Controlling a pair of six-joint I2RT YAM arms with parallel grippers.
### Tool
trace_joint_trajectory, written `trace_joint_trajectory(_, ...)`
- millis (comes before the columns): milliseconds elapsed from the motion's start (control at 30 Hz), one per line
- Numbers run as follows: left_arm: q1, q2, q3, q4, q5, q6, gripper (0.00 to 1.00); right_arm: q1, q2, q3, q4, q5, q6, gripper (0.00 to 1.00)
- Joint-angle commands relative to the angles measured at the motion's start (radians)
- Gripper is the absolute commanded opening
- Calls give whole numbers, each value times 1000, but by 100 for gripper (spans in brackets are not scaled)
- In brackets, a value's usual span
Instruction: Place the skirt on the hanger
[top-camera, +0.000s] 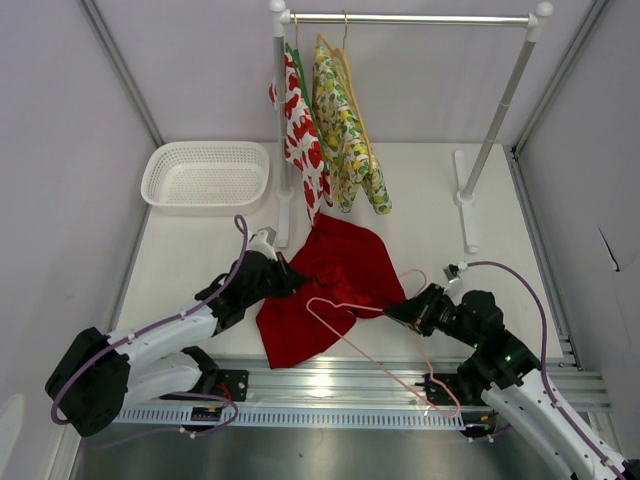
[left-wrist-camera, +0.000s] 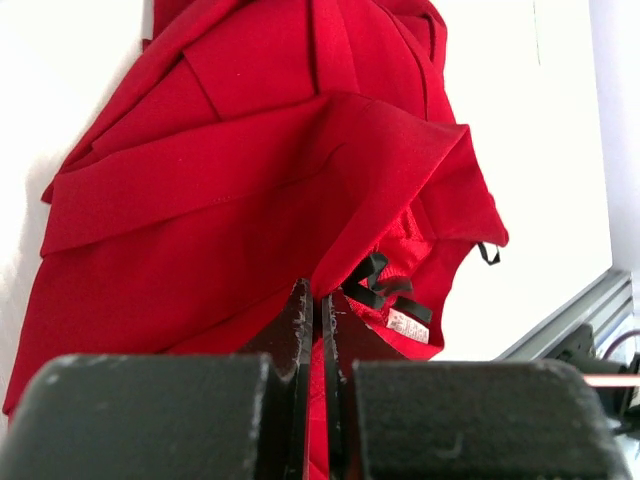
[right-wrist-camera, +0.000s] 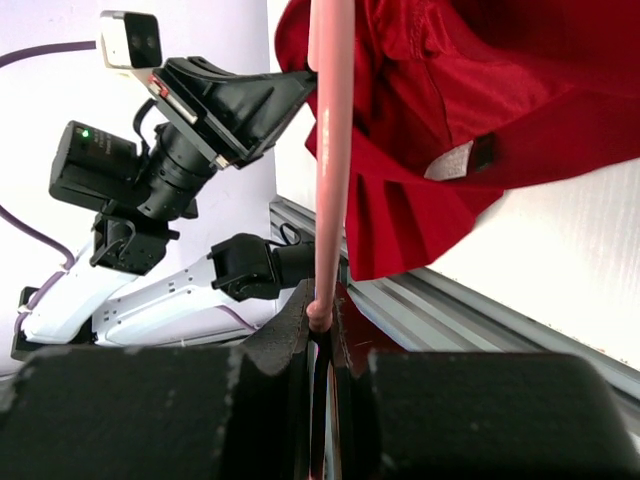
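Observation:
The red skirt (top-camera: 335, 280) lies bunched between both arms, mostly on the table's near half. My left gripper (top-camera: 288, 278) is shut on its left edge; in the left wrist view a strip of the skirt (left-wrist-camera: 250, 180) runs down between the closed fingers (left-wrist-camera: 300, 320). The thin pink hanger (top-camera: 372, 350) is held slanted above the table, its far part over the skirt. My right gripper (top-camera: 402, 312) is shut on the hanger wire; in the right wrist view the pink hanger (right-wrist-camera: 328, 150) rises straight from the gripper (right-wrist-camera: 320, 312) toward the skirt (right-wrist-camera: 470, 120).
A white basket (top-camera: 205, 178) sits at the back left. A clothes rack (top-camera: 410, 18) at the back holds a fruit-print garment (top-camera: 300, 130) and a yellow-green garment (top-camera: 345, 135). The rack's right foot (top-camera: 466, 200) rests on the table. A metal rail (top-camera: 400, 385) runs along the near edge.

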Motion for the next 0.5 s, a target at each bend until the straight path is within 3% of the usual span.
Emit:
trace_joint_trajectory(0,14,-21,46,29,-50,-54,0,7,-3,44,-2,-21,-15,0)
trace_joint_trajectory(233,14,-14,37,37,-33,-53,0,7,-48,30,28,48,-1,0)
trace_joint_trajectory(467,14,-29,14,44,-21,-53,0,9,-39,-34,176,156,62,0)
